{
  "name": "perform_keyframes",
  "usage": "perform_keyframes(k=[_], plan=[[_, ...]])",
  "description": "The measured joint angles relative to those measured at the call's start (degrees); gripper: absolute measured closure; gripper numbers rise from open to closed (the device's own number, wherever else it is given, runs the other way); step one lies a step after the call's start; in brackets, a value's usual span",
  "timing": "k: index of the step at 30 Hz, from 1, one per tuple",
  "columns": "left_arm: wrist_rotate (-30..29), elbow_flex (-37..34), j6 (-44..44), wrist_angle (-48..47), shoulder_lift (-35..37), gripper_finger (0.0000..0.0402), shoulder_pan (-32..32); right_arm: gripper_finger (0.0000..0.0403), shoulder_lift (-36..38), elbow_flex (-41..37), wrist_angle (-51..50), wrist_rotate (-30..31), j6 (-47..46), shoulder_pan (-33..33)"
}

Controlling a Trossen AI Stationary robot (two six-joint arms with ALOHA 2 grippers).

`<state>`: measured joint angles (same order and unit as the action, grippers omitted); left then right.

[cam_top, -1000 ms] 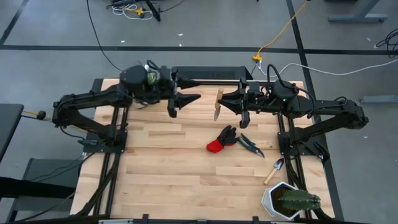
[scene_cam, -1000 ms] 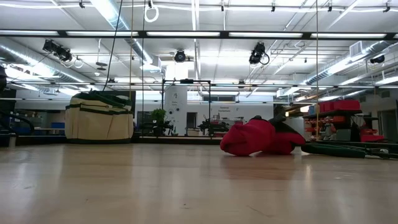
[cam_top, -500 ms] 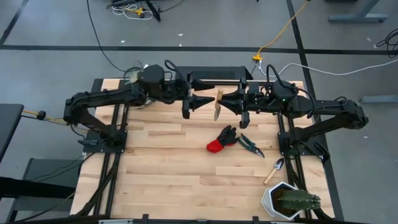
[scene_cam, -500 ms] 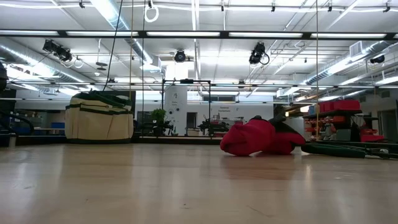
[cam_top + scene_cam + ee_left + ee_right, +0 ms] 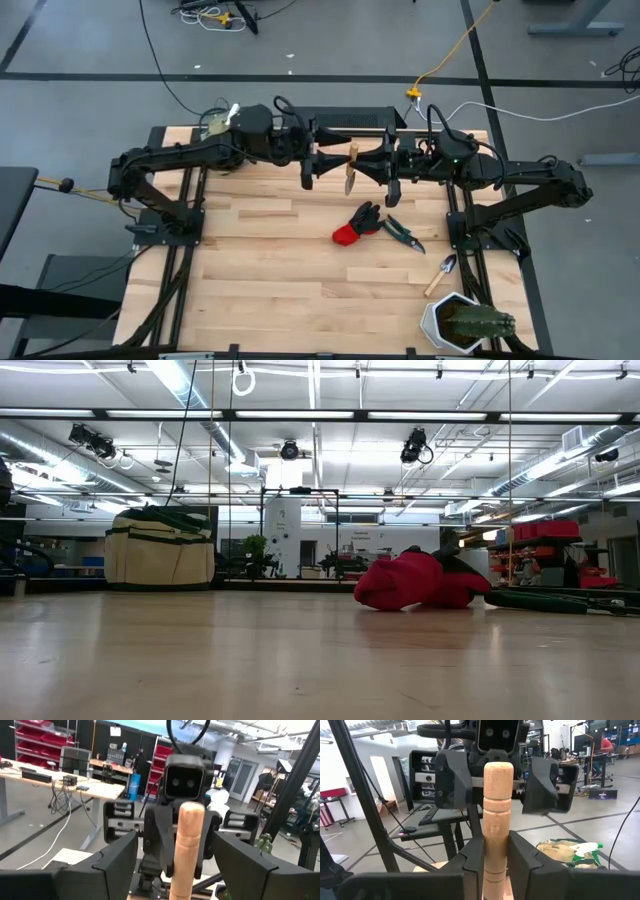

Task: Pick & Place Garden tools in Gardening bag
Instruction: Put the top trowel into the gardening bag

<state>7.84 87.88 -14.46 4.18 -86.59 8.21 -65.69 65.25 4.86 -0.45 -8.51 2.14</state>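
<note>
My right gripper [image 5: 364, 165] is shut on a wooden-handled trowel [image 5: 350, 165] above the table's far middle. My left gripper [image 5: 325, 165] is open and faces it from the left. Its fingers [image 5: 117, 865] stand a short way off, on either side of the handle's line, touching nothing. The beige bag [image 5: 160, 548] stands at the far left, partly under the left arm [image 5: 215, 125]. A green-and-white spray bottle [image 5: 584, 849] lies in it. The red-and-black glove [image 5: 355, 225], the shears [image 5: 403, 233] and a second trowel [image 5: 441, 275] lie on the table. My right gripper pinches the trowel's wooden handle [image 5: 494, 827] between its two fingers, below the handle's free end [image 5: 498, 770]. The fingers come level from the table's right side and lie across the handle. The trowel is lifted clear, about upright, with its metal blade [image 5: 347, 184] below.
A white pot with a green cactus [image 5: 460, 322] stands at the near right corner. The arms' dark frames [image 5: 170, 215] run along the table's left and right edges. Bare wood [image 5: 270, 280] lies at the near left.
My left gripper has moved toward the table's right edge, up to the trowel held by my right gripper, and has stayed open. My right gripper and the trowel have kept still.
</note>
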Motion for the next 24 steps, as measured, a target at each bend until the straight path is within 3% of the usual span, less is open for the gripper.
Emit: perform_keyframes(k=[24], plan=[[1.51, -0.05, 0.02, 4.25, -2.03, 0.0142, -0.04, 0.0346, 0.00, 0.00, -2.47, 2.40, 0.02, 0.00]])
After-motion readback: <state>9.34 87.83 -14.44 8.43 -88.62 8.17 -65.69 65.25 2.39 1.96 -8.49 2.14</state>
